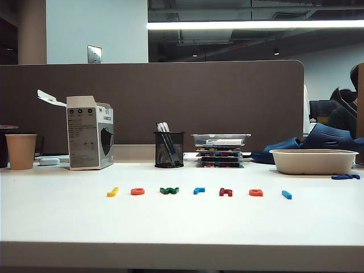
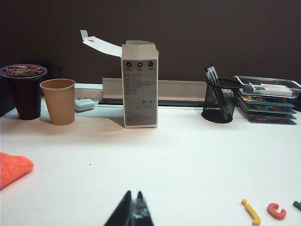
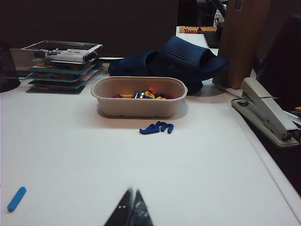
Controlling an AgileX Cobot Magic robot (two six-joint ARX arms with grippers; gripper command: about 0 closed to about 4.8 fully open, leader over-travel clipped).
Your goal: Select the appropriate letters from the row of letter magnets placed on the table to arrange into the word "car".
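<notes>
- The seven letter magnets are lying in one row near the front edge of the table, well apart from each other, probably so each can be picked alone.
- The needed ones are the orange "c", the orange "a" and the light blue "r".
- The left gripper is hovering near the front edge with fingers clenched and empty, beside the yellow letter.
- The right gripper is doing likewise, clenched on nothing, near the light blue bar.

Open table front of letter magnets
</notes>
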